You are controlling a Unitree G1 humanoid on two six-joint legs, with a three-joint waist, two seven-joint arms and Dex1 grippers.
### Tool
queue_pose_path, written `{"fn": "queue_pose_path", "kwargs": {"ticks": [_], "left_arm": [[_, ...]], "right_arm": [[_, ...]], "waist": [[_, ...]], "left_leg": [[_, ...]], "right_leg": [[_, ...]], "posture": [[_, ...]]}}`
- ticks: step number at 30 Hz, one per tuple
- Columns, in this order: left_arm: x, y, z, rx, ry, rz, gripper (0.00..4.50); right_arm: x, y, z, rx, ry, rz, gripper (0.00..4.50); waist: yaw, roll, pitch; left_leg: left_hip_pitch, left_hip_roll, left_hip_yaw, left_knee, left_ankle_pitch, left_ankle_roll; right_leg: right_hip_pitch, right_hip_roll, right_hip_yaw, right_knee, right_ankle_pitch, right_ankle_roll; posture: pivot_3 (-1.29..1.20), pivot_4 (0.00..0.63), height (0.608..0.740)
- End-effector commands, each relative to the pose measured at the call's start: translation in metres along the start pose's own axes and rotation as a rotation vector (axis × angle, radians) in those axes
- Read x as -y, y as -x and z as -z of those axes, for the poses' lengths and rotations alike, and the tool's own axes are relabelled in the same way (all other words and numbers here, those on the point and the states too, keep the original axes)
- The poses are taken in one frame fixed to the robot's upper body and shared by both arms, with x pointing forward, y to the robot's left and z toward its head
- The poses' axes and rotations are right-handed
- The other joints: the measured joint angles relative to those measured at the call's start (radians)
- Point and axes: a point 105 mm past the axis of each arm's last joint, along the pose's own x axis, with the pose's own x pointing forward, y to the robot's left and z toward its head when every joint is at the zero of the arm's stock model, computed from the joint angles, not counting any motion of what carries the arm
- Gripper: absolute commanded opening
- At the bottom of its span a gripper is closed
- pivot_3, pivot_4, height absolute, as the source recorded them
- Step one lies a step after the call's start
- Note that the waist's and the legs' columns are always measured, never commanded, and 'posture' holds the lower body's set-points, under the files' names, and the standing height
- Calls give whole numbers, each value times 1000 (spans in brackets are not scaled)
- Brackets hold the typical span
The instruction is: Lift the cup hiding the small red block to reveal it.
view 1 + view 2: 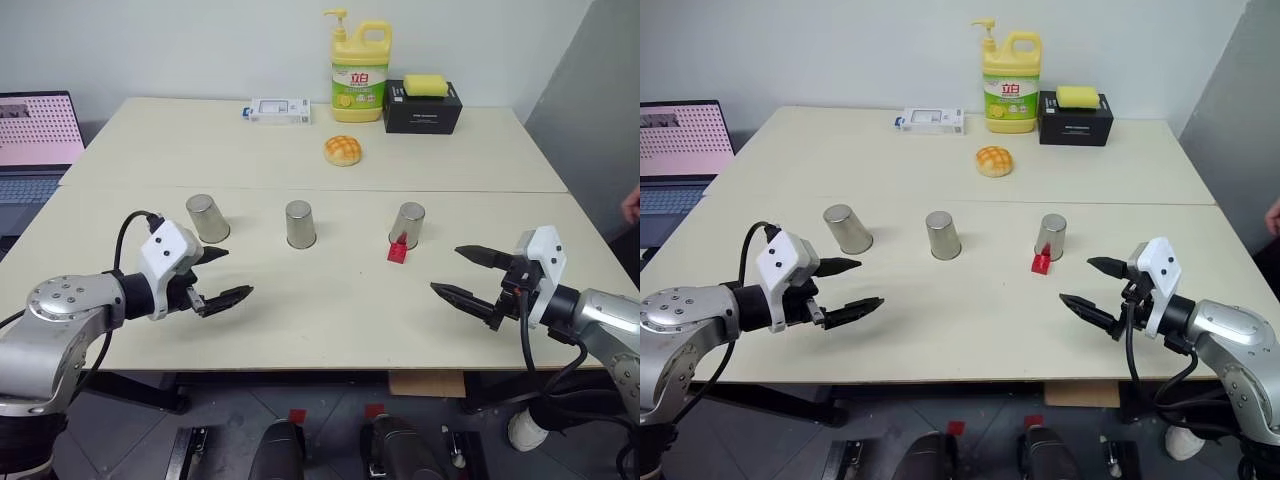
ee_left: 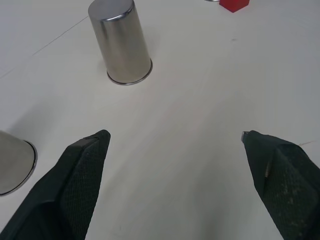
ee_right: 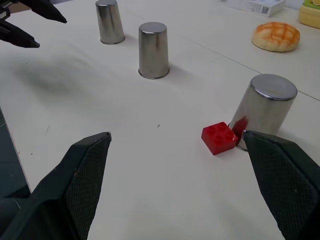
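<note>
The small bright red plastic block (image 3: 219,137) is seen lying in the open on the table, touching the foot of the dull silver steel cup (image 3: 264,110) that stands upside down beside it. Both are placed ahead of the right gripper (image 1: 471,272) and a little to its inner side, near but not between its fingers, which are spread wide and hold nothing. The block is therefore judged as already uncovered. If this cup is to be raised further, it should be approached level, closed on at the middle of its wall, and lifted straight up, so that the block is not pushed away.

Two more identical steel cups (image 1: 299,223) (image 1: 207,217) stand ahead of the left gripper (image 1: 222,274), which is also wide open and empty.

The surface is a pale cream table (image 1: 300,320) of two joined tops. Far beyond the grippers a round orange-yellow bun (image 1: 342,150), a yellow detergent bottle (image 1: 360,72) and a black box (image 1: 422,107) are placed before a white wall.
</note>
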Motion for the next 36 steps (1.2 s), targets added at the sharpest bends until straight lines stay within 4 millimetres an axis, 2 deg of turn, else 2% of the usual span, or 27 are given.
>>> {"fn": "queue_pose_path", "kwargs": {"ticks": [1,36], "left_arm": [[-3,3,-7,8,-48,-15,4500],[-2,-6,-9,21,-59,2,4500]], "right_arm": [[0,0,-12,36,33,-7,4467],[-6,-5,-12,27,48,-33,4467]], "waist": [[0,0,0],[0,0,0]], "left_leg": [[0,0,0,0,0,0],[0,0,0,0,0,0]], "right_leg": [[0,0,0,0,0,0],[0,0,0,0,0,0]], "posture": [[0,150,740],[0,150,740]]}}
